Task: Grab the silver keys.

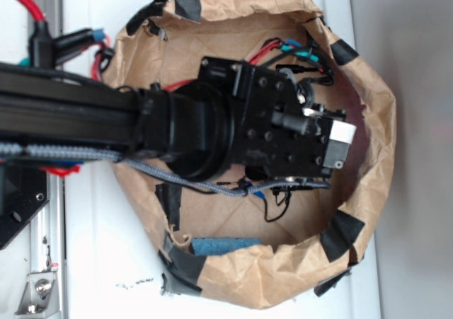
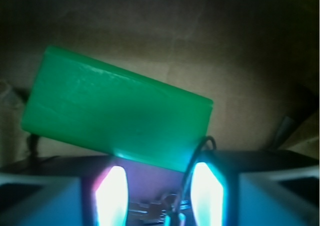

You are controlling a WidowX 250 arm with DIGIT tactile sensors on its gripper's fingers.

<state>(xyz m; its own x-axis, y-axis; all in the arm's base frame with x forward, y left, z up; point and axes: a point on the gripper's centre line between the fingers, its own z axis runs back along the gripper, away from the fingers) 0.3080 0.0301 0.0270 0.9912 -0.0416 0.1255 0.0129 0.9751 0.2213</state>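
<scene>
The silver keys (image 2: 159, 209) show as a blurred shiny bunch low in the wrist view, filling the gap between my two glowing fingers (image 2: 112, 196). Their thin dark wire ring (image 2: 204, 145) loops up beside the right finger. My gripper (image 2: 160, 198) stands narrowed, with its pads against both sides of the bunch. A green rectangular block (image 2: 115, 116) lies tilted just beyond the fingertips, apart from them. In the exterior view my gripper (image 1: 333, 143) reaches into the brown paper basin (image 1: 375, 114), and the arm hides the keys.
The basin's crumpled paper walls, patched with black tape (image 1: 342, 235), ring the gripper closely. Coloured wires (image 1: 301, 54) lie at the basin's upper side and a blue sponge-like piece (image 1: 223, 246) at its lower side. A dark cable (image 1: 276, 192) trails below the wrist.
</scene>
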